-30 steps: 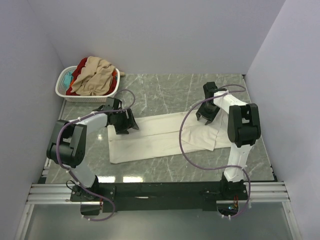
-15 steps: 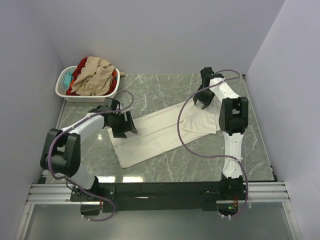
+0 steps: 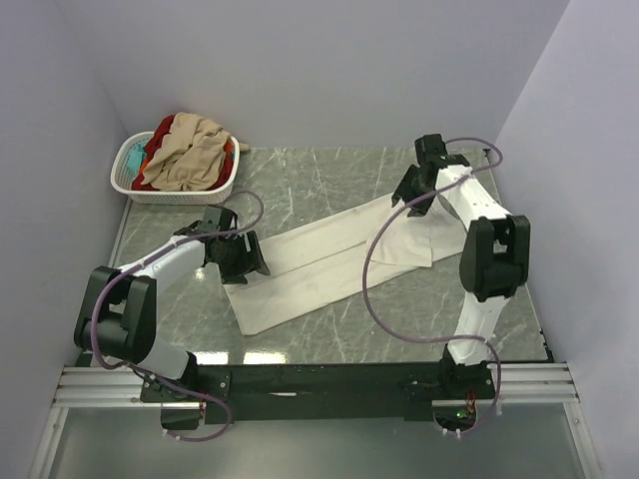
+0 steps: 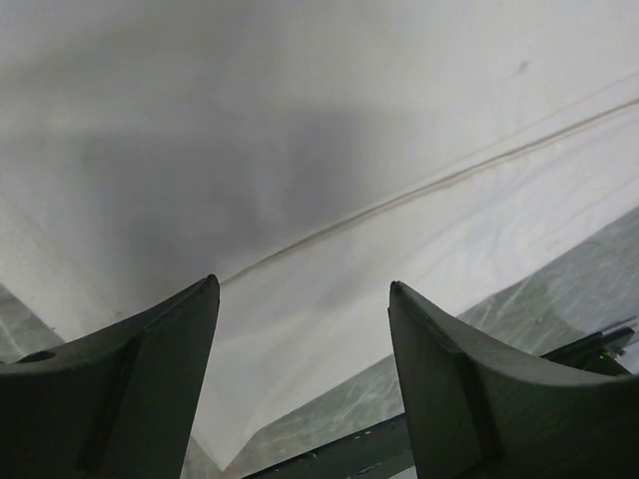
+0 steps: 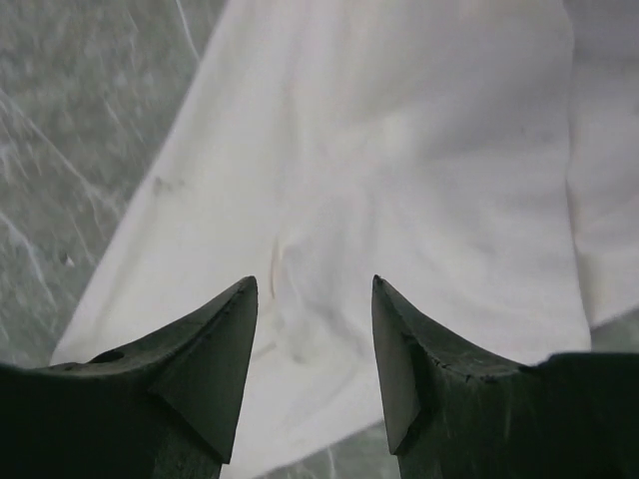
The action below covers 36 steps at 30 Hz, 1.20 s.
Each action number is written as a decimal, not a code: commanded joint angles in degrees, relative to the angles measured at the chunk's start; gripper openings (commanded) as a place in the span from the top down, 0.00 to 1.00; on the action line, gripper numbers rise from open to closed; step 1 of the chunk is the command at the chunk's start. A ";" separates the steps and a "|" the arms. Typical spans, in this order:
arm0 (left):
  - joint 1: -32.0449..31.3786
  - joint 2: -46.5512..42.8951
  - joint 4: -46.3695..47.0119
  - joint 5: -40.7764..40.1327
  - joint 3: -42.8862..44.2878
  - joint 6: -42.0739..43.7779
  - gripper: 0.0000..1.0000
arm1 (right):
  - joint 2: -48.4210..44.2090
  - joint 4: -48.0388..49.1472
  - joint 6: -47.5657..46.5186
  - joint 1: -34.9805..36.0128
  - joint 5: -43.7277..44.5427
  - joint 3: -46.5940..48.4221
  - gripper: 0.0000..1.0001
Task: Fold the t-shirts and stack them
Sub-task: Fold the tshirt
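Observation:
A large cream-white t-shirt [image 3: 319, 264] lies folded in a long strip, slanting across the table from near left to far right. My left gripper [image 3: 240, 257] is open, low over the strip's left part; the left wrist view shows its jaws [image 4: 302, 282] apart above flat cloth [image 4: 349, 120]. My right gripper [image 3: 414, 190] is open over the strip's far right end; the right wrist view shows its jaws [image 5: 314, 280] apart above the cloth [image 5: 399, 150]. A tan-beige t-shirt [image 3: 185, 150], a red one [image 3: 160, 135] and a teal one [image 3: 135, 155] are heaped in the basket.
A white slotted laundry basket [image 3: 120, 172] stands in the far left corner. The table is grey-green marble [image 3: 329, 175], with walls on three sides. A black and metal rail [image 3: 319, 379] with both arm bases runs along the near edge.
The cream-white shirt has swung from lying level to slanting, its right end farther back. My right gripper moved back; my left gripper shifted slightly nearer.

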 commanded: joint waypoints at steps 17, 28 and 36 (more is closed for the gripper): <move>-10.60 -4.17 2.75 -5.96 -9.68 -12.01 0.26 | -9.06 9.72 -0.57 2.24 -2.15 -27.71 0.45; -20.19 -4.45 2.57 -5.97 -9.07 -18.27 0.25 | 1.31 4.55 -3.73 1.80 -0.57 -17.89 0.46; -27.31 0.65 2.21 -3.77 -6.43 -18.79 0.25 | 7.46 -1.61 -5.93 1.72 -0.13 -5.40 0.47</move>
